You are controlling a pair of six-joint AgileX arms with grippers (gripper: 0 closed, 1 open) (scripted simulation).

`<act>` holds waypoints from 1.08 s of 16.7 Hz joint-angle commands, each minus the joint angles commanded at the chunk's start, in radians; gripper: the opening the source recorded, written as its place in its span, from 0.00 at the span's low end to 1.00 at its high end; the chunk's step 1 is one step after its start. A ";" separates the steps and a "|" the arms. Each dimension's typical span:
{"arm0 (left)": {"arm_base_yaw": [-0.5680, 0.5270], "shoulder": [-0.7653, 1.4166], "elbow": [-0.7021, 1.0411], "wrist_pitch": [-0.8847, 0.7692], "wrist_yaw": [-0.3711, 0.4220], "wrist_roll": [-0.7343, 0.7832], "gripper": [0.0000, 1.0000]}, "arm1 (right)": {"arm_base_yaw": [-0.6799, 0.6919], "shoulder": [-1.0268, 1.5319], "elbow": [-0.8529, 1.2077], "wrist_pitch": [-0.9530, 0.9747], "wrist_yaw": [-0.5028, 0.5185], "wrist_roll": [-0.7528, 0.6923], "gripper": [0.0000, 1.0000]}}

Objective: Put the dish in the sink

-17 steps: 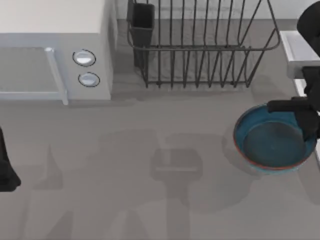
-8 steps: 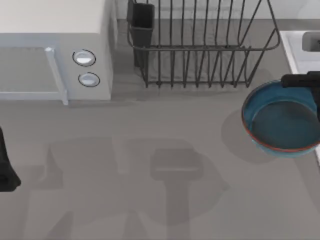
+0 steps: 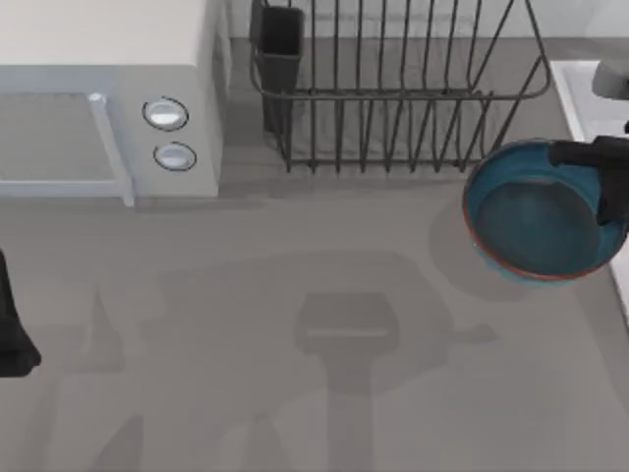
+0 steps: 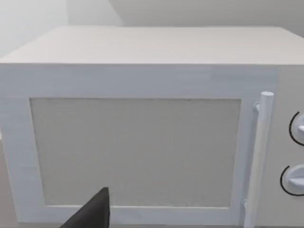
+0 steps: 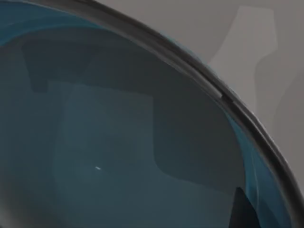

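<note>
Since half a second ago the dish (image 3: 536,211) has shifted slightly toward the table's left and up toward the rack, and it looks a touch more tilted, its reddish-brown rim showing along the lower edge; a second ago it sat lower still. It hangs near the right edge of the top view, just below the right corner of the black wire dish rack (image 3: 393,88), with its shadow cast on the grey table (image 3: 295,393) beneath and to its left. My right gripper (image 3: 601,182) is clamped on the dish's right rim, one dark finger across the upper edge and another reaching down inside the bowl. From the right wrist camera the blue glazed interior (image 5: 118,142) lies close under the lens, its dark rim curving across. The sink (image 3: 580,93) shows as a pale raised rim at the far right, just beside the dish. My left gripper (image 3: 10,329) is parked at the table's left edge, fingers unreadable, facing the white microwave (image 4: 142,118), whose handle (image 4: 259,156) stands upright beside the door
</note>
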 joint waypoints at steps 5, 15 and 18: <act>0.000 0.000 0.000 0.000 0.000 0.000 1.00 | -0.134 -0.020 -0.230 0.491 -0.135 -0.041 0.00; 0.000 0.000 0.000 0.000 0.000 0.000 1.00 | -0.496 -0.091 -0.680 1.571 -0.344 -0.154 0.00; 0.000 0.000 0.000 0.000 0.000 0.000 1.00 | -0.591 -0.131 -0.747 1.772 -0.372 -0.182 0.00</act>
